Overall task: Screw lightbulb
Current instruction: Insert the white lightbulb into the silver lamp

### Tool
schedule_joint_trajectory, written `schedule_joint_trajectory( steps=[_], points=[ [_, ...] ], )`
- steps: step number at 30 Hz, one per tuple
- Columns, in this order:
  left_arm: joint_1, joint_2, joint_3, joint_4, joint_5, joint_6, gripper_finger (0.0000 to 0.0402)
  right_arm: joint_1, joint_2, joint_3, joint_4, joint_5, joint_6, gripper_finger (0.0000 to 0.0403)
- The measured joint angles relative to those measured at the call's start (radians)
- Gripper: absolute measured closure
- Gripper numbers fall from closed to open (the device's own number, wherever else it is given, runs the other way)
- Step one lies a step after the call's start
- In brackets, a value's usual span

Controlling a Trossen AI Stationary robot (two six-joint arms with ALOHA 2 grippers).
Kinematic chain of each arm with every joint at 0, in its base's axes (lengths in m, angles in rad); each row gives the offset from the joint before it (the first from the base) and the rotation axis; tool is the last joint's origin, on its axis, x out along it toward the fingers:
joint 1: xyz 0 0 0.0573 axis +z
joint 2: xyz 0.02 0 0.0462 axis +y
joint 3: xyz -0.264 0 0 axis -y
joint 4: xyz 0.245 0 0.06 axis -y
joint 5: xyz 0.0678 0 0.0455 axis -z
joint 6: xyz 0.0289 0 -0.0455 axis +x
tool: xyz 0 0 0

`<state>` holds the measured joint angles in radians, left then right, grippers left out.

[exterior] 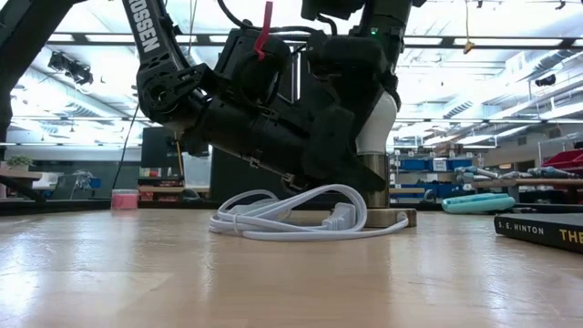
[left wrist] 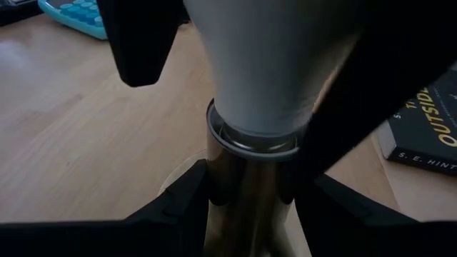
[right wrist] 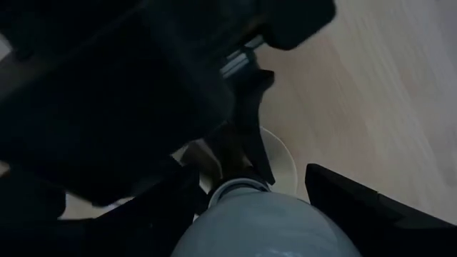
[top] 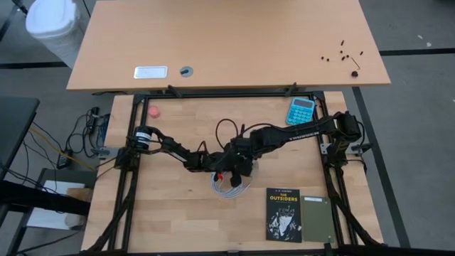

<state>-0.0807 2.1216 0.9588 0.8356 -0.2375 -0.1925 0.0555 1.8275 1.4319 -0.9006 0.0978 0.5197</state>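
Observation:
The white lightbulb (left wrist: 263,64) stands upright with its neck in the mouth of a metal socket (left wrist: 246,182), at the middle of the table; it also shows in the low view (exterior: 377,118). The socket stands on its flat base (exterior: 393,218), beside a coiled white cable (exterior: 291,214). My left gripper (left wrist: 250,210) is shut on the socket. My right gripper (right wrist: 260,214) comes from above and is shut on the bulb (right wrist: 264,228). In the high view both grippers meet at the table's middle (top: 233,162), and they hide the bulb there. My left gripper pinches the socket's upright metal barrel (left wrist: 235,193) between its two fingers (left wrist: 178,207), just below the rim. The fingers come level from the table's left. The socket stands upright on its base on the table. My right gripper holds the bulb's white glass body (left wrist: 235,78) between its two fingers (left wrist: 143,43), one on each side. The fingers come from above, pointing down. The bulb is upright, its lower end in the socket's rim (left wrist: 250,141).
A blue calculator (top: 301,110) lies at the far right and a black book (top: 284,213) at the near right. A small pink object (top: 153,112) sits at the far left. The cable coil (top: 227,186) lies just near of the grippers.

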Motion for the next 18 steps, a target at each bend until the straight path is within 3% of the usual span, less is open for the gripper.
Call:
schedule_joint_trajectory(
  steps=[5,18],
  points=[
    [0.000,0.000,0.000,-0.001,0.000,-0.002,0.0223,0.000,0.000,0.000,0.002,-0.004,0.056,0.0133],
    [0.000,-0.002,0.003,-0.019,-0.003,-0.011,0.0218,0.001,-0.016,0.006,-0.007,-0.021,-0.004,0.0080]
  ],
)
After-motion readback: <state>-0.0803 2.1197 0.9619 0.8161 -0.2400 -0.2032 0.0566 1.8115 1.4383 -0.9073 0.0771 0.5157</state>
